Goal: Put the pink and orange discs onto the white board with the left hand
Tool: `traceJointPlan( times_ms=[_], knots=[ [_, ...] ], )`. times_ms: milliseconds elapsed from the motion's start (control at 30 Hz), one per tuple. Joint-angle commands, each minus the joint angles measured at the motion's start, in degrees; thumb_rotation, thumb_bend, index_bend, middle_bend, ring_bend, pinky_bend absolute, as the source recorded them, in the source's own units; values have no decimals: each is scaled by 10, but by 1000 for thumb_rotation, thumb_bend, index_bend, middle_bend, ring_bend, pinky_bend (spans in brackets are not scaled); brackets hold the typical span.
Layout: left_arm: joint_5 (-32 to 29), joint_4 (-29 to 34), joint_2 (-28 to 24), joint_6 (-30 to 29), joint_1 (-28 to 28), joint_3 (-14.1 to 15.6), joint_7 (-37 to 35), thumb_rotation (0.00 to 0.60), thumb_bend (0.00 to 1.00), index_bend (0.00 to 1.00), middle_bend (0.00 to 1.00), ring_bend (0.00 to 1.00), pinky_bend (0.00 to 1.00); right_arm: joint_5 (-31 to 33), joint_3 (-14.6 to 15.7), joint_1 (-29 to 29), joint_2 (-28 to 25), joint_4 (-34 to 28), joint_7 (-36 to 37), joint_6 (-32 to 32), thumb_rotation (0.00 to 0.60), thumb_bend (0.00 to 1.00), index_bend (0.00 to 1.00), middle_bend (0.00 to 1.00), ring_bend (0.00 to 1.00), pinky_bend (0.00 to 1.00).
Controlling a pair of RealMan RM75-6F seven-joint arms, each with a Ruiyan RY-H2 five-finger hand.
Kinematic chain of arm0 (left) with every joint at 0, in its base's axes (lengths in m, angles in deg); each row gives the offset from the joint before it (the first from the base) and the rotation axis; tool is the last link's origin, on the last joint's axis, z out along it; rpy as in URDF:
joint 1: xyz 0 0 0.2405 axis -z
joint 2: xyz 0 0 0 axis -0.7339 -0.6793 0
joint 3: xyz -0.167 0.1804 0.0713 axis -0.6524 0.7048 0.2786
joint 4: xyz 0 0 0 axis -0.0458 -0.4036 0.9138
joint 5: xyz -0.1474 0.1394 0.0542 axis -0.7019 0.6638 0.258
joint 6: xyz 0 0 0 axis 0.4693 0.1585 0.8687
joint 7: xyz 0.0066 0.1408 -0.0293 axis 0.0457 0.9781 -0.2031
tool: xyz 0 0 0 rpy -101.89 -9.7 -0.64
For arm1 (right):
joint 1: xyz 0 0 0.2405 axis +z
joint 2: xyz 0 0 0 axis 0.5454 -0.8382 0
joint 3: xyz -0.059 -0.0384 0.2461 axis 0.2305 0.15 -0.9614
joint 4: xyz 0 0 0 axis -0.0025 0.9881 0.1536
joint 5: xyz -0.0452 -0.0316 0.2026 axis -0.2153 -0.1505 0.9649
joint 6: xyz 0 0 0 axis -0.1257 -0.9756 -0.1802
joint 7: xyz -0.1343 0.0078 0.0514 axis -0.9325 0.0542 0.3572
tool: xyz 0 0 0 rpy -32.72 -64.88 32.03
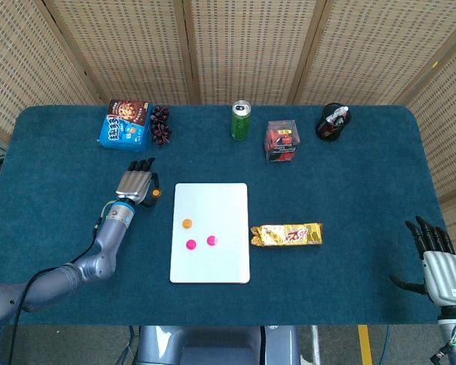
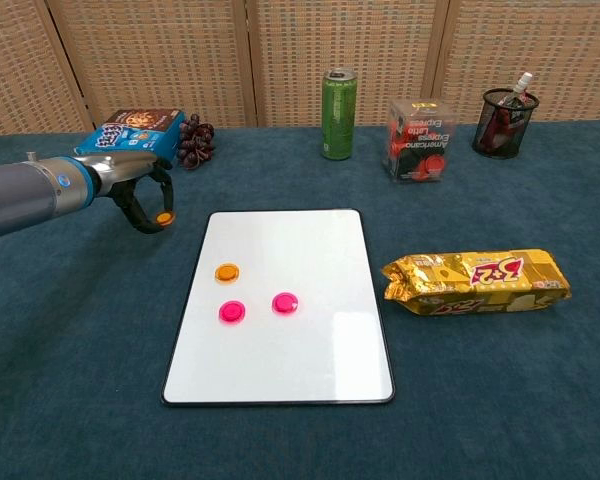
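Left hand: the left hand (image 2: 145, 196) pinches an orange disc (image 2: 164, 217) between its fingertips, just beside the left edge of the white board (image 2: 310, 362). The pinch keeps the thin disc clear of the cloth for carrying.
Held disc: the disc hangs low below the hand, near the board's upper left corner but not yet over it.
White board: it lies flat on the tabletop (image 2: 80, 380), centre front, within reach of the left arm.
Discs on board: one orange disc on the board (image 2: 227, 271) and two pink discs (image 2: 232, 312) sit in a loose cluster on the left half, apart from each other.
Right hand: the right hand (image 1: 438, 262) hovers above the tabletop's near right corner, fingers spread, holding nothing; the task assigns it no role.
Step in hand: judged to be the transfer of the final orange disc.
Next move: carry the disc rightward over the rim, then release onto a free area.
Risk: the disc may slip from so light a pinch.
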Motion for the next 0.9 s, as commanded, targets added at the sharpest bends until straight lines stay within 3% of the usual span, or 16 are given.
traceJointPlan(
  times_ms=[33,300,467,900],
  knots=[
    [1,73,-17,-28,13,-5,21,600,350,520,0,0,0,0,0,0,0,0,1,0,600,2,0,0,0,0],
    [-42,113,24,-42,54,-5,61,600,350,520,0,0,0,2,0,-1,-1,1,12,2,600,2,0,0,0,0],
    [-64,105,54,-52,69,-1,74,600,351,520,0,0,0,2,0,-1,-3,1,18,3,600,2,0,0,0,0],
    [-87,105,76,-80,81,11,100,600,351,520,0,0,0,-1,1,-2,-4,4,24,1,600,2,0,0,0,0]
  ],
)
